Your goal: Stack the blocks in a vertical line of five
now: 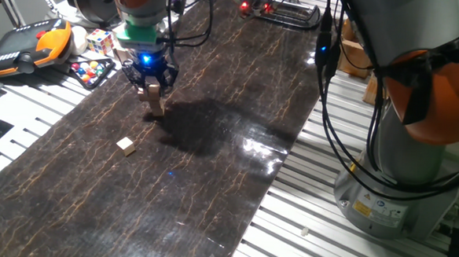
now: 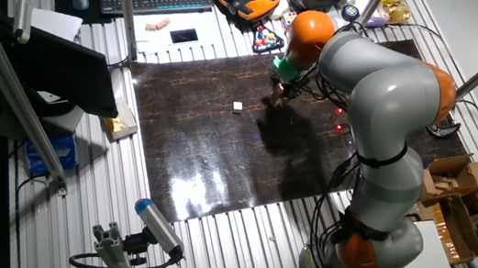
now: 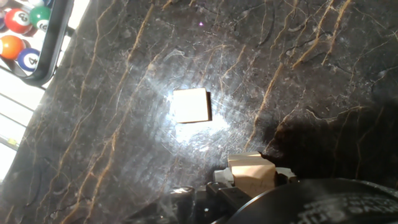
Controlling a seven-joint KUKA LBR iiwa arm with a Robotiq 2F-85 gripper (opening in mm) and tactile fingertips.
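Note:
My gripper (image 1: pixel 148 80) hangs low over the far left of the dark marble sheet (image 1: pixel 212 167) and is shut on a small tan wooden block (image 1: pixel 150 90). The hand view shows that block (image 3: pixel 250 172) between the fingers at the bottom edge. Just below and beside it stands another tan block (image 1: pixel 159 106); from above its lit top (image 3: pixel 190 104) shows, and I cannot tell how many blocks are under it. One loose block (image 1: pixel 125 145) lies nearer the front left and also shows in the other fixed view (image 2: pixel 237 106). The remaining blocks are hidden.
A Rubik's cube (image 1: pixel 100 39), a tray of pool balls (image 1: pixel 91 71) and an orange teach pendant (image 1: pixel 29 43) lie off the sheet's left edge. The pool balls also show in the hand view (image 3: pixel 25 28). The arm's base (image 1: pixel 399 192) stands to the right.

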